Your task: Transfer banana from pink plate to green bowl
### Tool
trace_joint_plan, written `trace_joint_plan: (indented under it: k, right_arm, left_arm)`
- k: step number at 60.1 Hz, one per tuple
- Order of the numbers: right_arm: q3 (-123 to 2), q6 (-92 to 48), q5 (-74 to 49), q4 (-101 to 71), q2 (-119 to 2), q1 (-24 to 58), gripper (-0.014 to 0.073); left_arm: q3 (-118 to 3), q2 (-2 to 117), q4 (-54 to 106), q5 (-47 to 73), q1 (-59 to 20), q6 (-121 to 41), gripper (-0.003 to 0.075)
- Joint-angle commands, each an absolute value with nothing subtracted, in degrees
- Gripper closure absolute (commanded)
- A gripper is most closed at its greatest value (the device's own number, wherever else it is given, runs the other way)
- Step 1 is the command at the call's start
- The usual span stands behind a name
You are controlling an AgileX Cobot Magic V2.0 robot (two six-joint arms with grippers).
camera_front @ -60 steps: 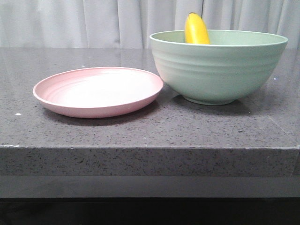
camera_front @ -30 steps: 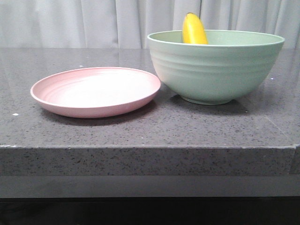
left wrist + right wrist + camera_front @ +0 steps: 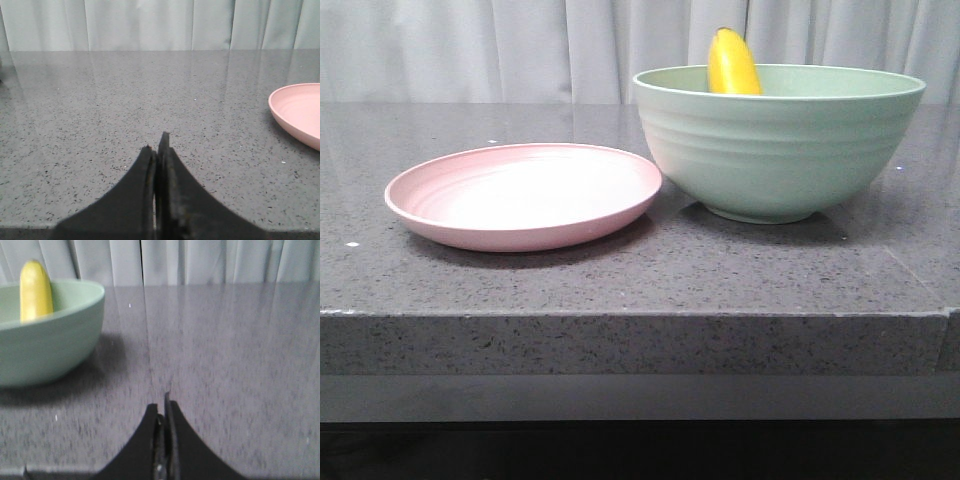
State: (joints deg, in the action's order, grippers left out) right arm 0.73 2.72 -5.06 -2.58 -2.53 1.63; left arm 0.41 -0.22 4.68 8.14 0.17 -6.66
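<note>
We judge the task done: the banana [image 3: 734,62] stands upright in the green bowl [image 3: 780,150] at upper right, the pink plate [image 3: 525,195] lies bare, and our left gripper [image 3: 159,150] and right gripper [image 3: 163,407] hang closed, holding nothing, over the counter [image 3: 640,280].

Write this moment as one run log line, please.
banana: in green bowl | pink plate: bare | left gripper: shut | right gripper: shut
</note>
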Motion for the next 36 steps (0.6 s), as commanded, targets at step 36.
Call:
trace_joint_plan:
  k: [36]
  right_arm:
    - [1.57,2.66,-3.67,-3.03,1.92,1.19,0.0682]
  left_arm:
    - [0.61,-1.33,5.24,3.12,0.35,-6.69,0.0741]
